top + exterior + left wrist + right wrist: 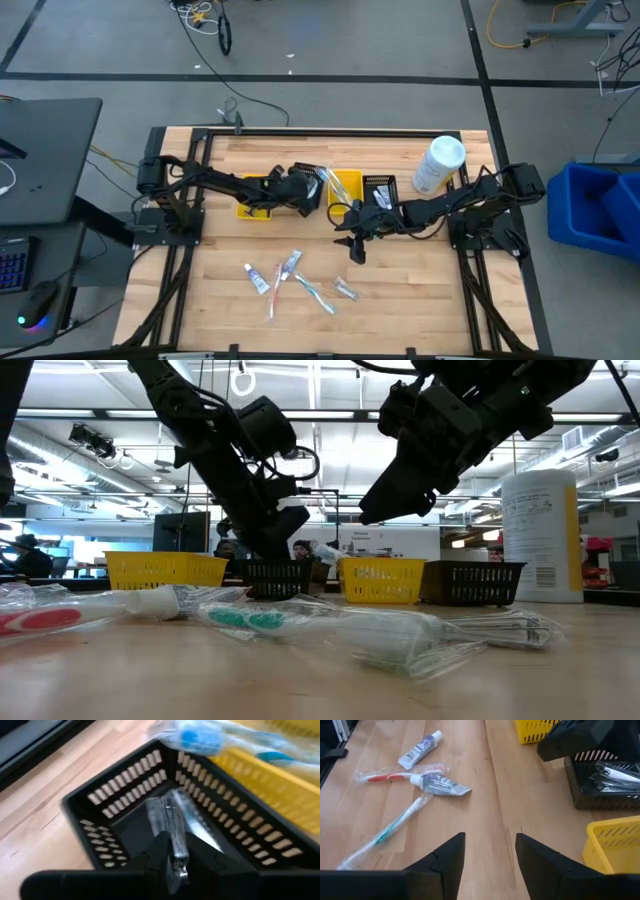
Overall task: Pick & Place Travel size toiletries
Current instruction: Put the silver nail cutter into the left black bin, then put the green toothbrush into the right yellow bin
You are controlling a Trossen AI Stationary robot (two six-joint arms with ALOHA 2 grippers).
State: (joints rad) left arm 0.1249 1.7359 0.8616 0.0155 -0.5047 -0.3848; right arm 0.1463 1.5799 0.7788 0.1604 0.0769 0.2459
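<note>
While scanning the row of bins along the far side of the table, found the left pincer nipped almost shut on a clear-wrapped packet, its contents too blurred to name. Saw that packet hanging down inside a black bin, above the bin's floor; could not tell whether touching it or not. Noted more shiny wrapped pieces already lying in that same bin. Found a yellow bin pressed against its right wall, with blue-and-white wrapped toothbrushes poking up over the yellow rim.

Moving nearer and to the right, found the right pincer part open and holding nothing, hovering over bare wood just near of the yellow bin.

Farther out, counted the loose toiletries in a cluster at the near middle of the table, left of the right pincer and well apart from the bins: a toothpaste tube, a red toothbrush in its wrapper, a second tube touching that wrapper's end, a teal toothbrush lying slantwise beside it, and a small packet alone at the cluster's right edge.

Beyond those, noted a second black bin right of the yellow one, another yellow bin at the row's left end, and a white bottle standing upright at the far right.
</note>
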